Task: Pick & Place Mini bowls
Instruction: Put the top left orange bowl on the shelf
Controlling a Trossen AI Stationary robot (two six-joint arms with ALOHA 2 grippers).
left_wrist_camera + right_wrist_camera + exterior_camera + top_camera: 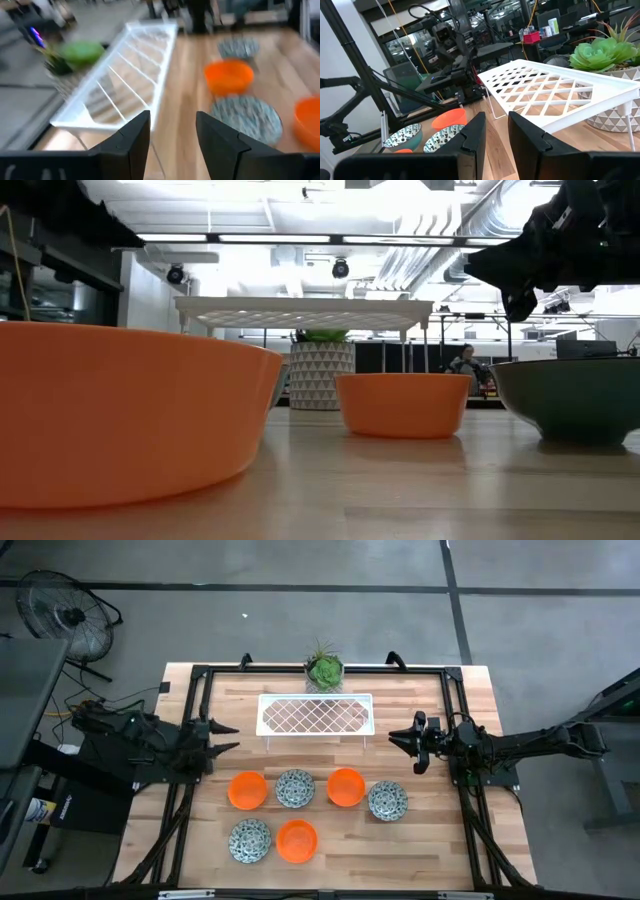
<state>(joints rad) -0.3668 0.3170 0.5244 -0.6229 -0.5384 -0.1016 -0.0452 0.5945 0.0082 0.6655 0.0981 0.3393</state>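
Six mini bowls sit on their bases on the near half of the wooden table. The far row holds an orange bowl [247, 790], a speckled bowl [294, 788], an orange bowl [346, 787] and a speckled bowl [387, 801]. The near row holds a speckled bowl [249, 840] and an orange bowl [296, 841]. My left gripper [232, 738] [172, 117] hovers open at the table's left side, beside the white rack's left end. My right gripper [393, 738] [496, 117] hovers at the right side near the rack's right end, its fingers a narrow gap apart. Neither touches anything.
A white lattice rack [316, 715] stands on thin legs between the two grippers. A small green potted plant [324, 670] sits behind it at the far edge. Black frame rails [185, 800] run along both table sides. Bare wood lies between the rack and the bowls.
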